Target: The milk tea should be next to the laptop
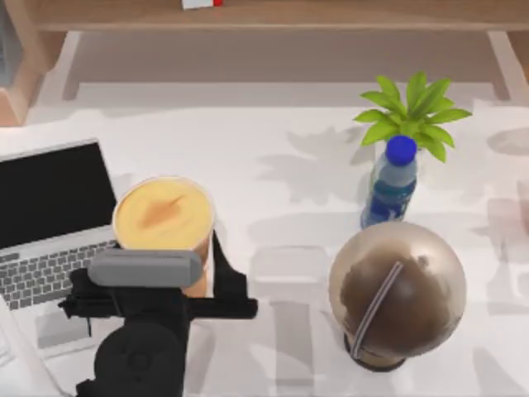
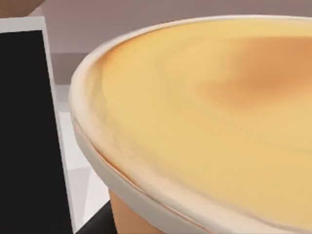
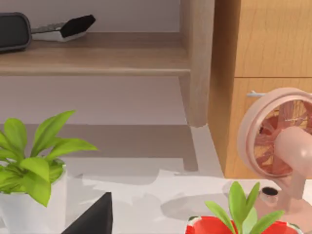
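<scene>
The milk tea (image 1: 164,215), a tapered cup with a flat yellow-orange sealed top, is just right of the laptop (image 1: 50,223), whose black screen stands open at the table's left. My left gripper (image 1: 198,285) reaches in from the front and is shut on the milk tea's side below the rim. One black finger (image 1: 221,266) shows against the cup's right side; the other is hidden under the wrist. In the left wrist view the milk tea's top (image 2: 209,117) is very close, with the laptop screen (image 2: 24,131) beside it.
A large brown dome-lidded cup with a straw (image 1: 397,289) stands at the front right. Behind it are a blue-capped bottle (image 1: 393,186) and a green plant (image 1: 413,112). The right wrist view shows a pink fan (image 3: 282,146), potted plants (image 3: 29,170) and a wooden shelf (image 3: 97,53).
</scene>
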